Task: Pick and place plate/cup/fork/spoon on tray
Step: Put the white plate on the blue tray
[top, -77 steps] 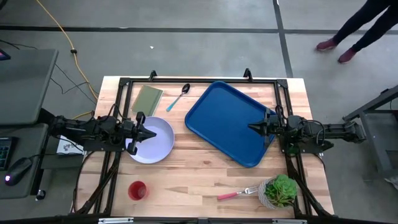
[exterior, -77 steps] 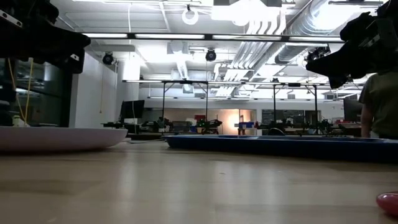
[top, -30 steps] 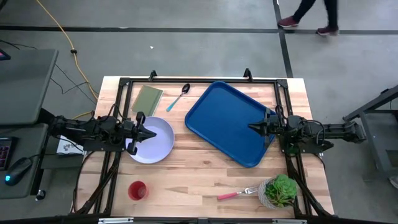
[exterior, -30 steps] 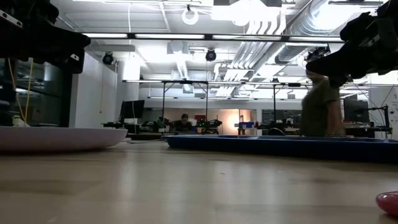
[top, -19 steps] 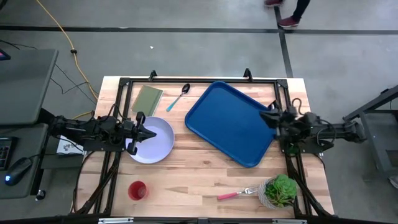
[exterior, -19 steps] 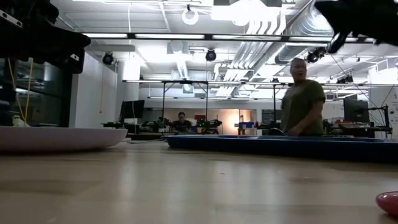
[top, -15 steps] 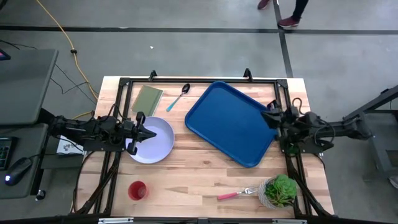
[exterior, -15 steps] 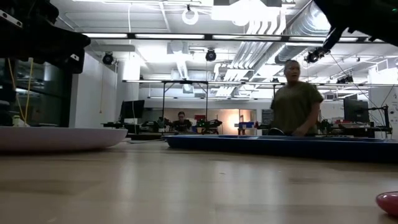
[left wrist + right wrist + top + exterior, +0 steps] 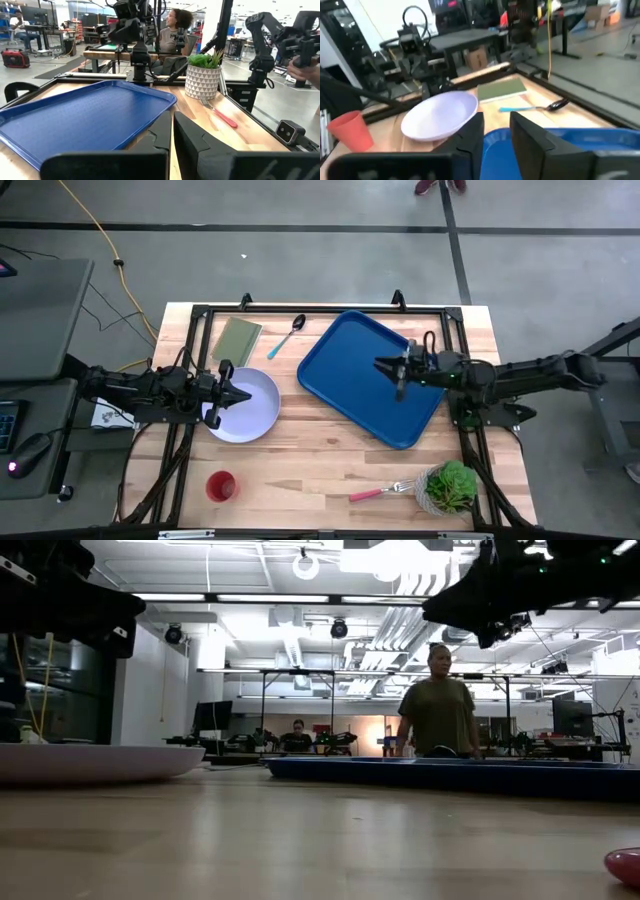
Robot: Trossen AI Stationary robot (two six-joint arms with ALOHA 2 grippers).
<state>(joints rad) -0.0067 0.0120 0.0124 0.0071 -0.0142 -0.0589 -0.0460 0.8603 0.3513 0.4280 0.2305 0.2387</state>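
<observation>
A: Smooth blue plastic tray (image 9: 375, 390), rounded corners, raised rim, angled on the pale wood-plank counter (image 9: 320, 465). Right tool (image 9: 397, 372) hangs over it, fingers parted a little, holding nothing.

B: Left tool (image 9: 237, 394) sits over the round, shallow lavender-white plate (image 9: 250, 415), fingers closed, empty.

A: Red cup (image 9: 221, 486) stands by the near edge. Pink-handled fork (image 9: 380, 491) lies beside the potted plant (image 9: 449, 488).

B: Teal-handled spoon (image 9: 286, 337) rests next to the flat olive-green rectangle (image 9: 236, 340).
</observation>
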